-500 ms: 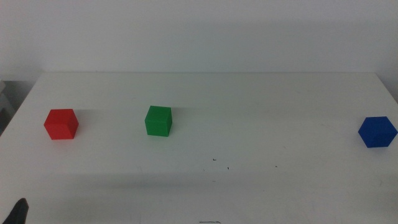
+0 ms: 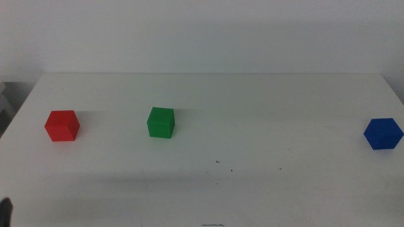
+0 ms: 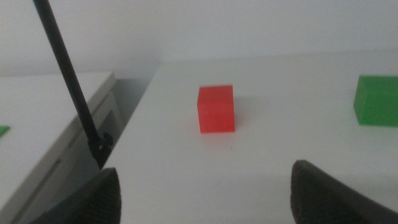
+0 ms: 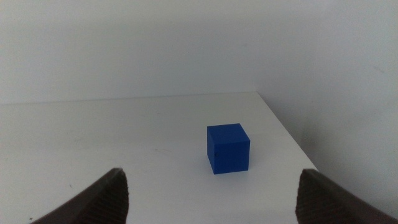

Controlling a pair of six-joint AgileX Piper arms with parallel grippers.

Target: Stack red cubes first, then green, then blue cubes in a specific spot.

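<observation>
The red cube (image 2: 62,125) sits at the table's left, the green cube (image 2: 161,122) to its right, and the blue cube (image 2: 383,133) at the far right edge. My left gripper (image 3: 205,193) is open and empty, a little short of the red cube (image 3: 216,109); only a dark tip (image 2: 5,208) of it shows at the middle view's bottom left. The green cube (image 3: 377,100) shows at that wrist picture's edge. My right gripper (image 4: 211,199) is open and empty, facing the blue cube (image 4: 227,148), and is out of the middle view.
The white table (image 2: 252,101) ends close beside the red cube on the left and the blue cube on the right. A grey unit (image 3: 56,162) with a thin black rod (image 3: 68,81) stands off the table's left edge.
The dark tip of my left gripper has moved further left in the middle view, almost out of the picture. The cubes have not moved.
</observation>
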